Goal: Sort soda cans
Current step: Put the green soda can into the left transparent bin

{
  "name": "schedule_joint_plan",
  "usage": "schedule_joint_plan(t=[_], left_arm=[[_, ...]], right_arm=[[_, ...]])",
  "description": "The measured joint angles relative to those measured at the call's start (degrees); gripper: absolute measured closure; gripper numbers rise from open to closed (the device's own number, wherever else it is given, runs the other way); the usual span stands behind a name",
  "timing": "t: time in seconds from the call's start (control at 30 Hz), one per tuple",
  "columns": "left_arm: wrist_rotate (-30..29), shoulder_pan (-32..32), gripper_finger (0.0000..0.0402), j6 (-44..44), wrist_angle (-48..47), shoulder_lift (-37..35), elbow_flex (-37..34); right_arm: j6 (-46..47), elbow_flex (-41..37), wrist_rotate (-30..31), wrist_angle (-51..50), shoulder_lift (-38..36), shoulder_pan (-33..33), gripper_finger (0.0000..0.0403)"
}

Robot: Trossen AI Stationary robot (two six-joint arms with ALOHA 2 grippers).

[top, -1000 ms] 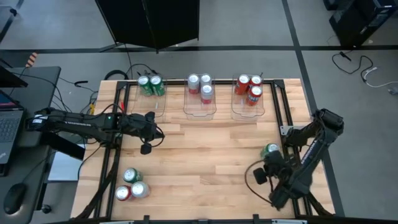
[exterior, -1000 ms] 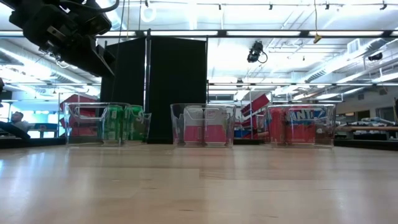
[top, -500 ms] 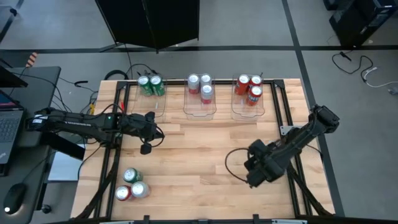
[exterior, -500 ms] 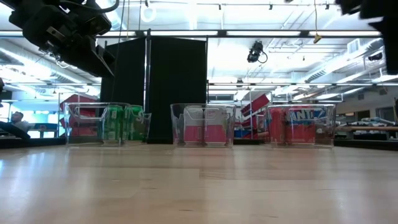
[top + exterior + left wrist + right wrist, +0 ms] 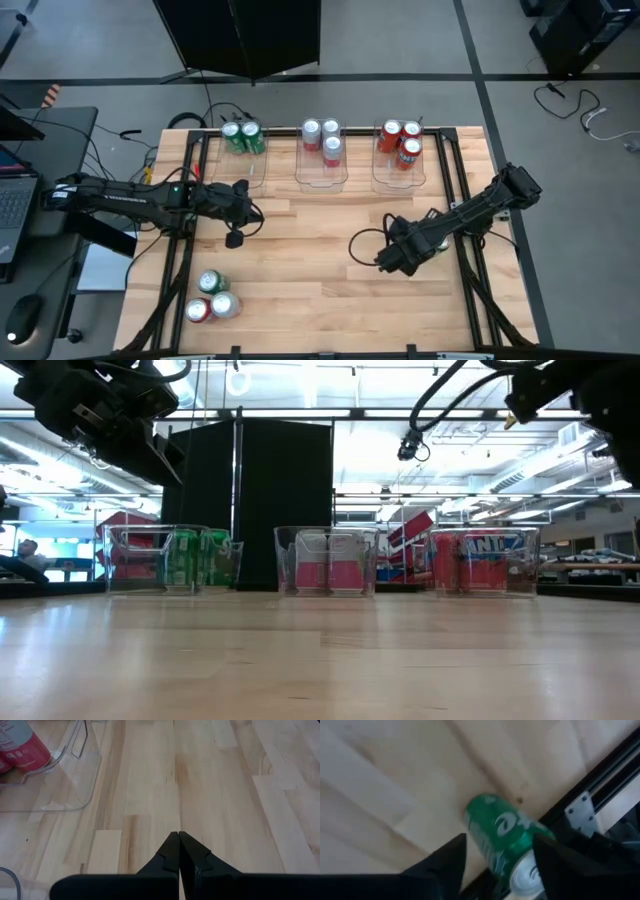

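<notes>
Right gripper (image 5: 392,258) over the counter (image 5: 320,240), right of centre. In its wrist view its fingers (image 5: 445,860) stand apart on either side of a green can (image 5: 507,842); whether the can is clamped or lying on the counter I cannot tell.

Left gripper (image 5: 178,851) near the left edge, fingers pressed together, holding nothing.

Three bins (image 5: 322,176) along the far edge: two green cans (image 5: 243,136), three white (image 5: 326,138), three red (image 5: 400,140).

Three cans (image 5: 211,298) near the front left corner, touching: one green, one red, one white.
</notes>
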Motion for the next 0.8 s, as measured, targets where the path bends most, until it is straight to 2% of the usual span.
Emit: schedule_joint_plan(t=[0.1, 0.23, 0.27, 0.47, 0.67, 0.8], left_arm=[[0.0, 0.0, 0.0401, 0.0, -0.1, 0.0, 0.0], [0.0, 0.0, 0.0401, 0.0, -0.1, 0.0, 0.0], [0.0, 0.0, 0.0401, 0.0, -0.1, 0.0, 0.0], [0.0, 0.0, 0.0401, -0.2, -0.2, 0.0, 0.0], [0.0, 0.0, 0.0401, -0.2, -0.2, 0.0, 0.0], [0.0, 0.0, 0.0401, -0.2, -0.2, 0.0, 0.0]], right_arm=[[-0.1, 0.0, -3.8, 0.0, 0.0, 1.2, 0.0252], [1.3, 0.0, -9.1, 0.0, 0.0, 5.3, 0.0366], [1.8, 0.0, -10.1, 0.0, 0.0, 6.6, 0.0384], [11.4, 0.0, -15.8, 0.0, 0.0, 14.1, 0.0393], [27.3, -0.8, -13.3, 0.1, 0.0, 20.6, 0.0401], [36.4, -4.7, -12.6, 0.0, 0.0, 24.3, 0.0402]])
